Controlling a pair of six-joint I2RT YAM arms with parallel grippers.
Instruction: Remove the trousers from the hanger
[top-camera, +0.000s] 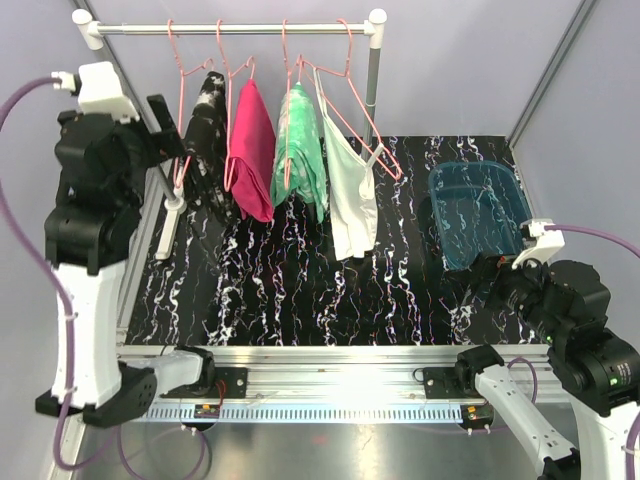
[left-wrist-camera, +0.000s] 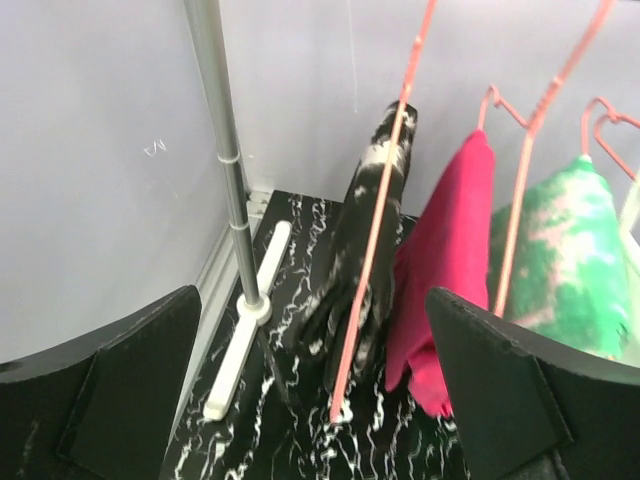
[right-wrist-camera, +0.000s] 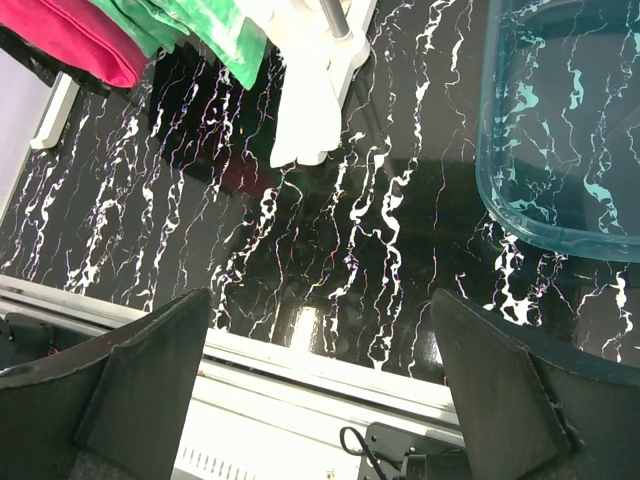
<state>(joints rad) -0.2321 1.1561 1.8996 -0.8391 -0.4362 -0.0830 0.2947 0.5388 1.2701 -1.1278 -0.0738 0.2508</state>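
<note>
Here, trousers (top-camera: 205, 120): black-patterned, draped at the left end of the rail (top-camera: 230, 29).
Left claw (left-wrist-camera: 310, 330): spread, facing them below the rail.
Right claw (right-wrist-camera: 320, 320): spread, far from the rail.
Tip: pinch cloth, not hanger (left-wrist-camera: 378, 230).

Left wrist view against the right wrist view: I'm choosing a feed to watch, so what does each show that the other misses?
Left wrist only: the pink hangers and the rack's left pole. Right wrist only: the blue bin and the front rail. Both: the pink garment, the green garment and the marbled table.
</note>
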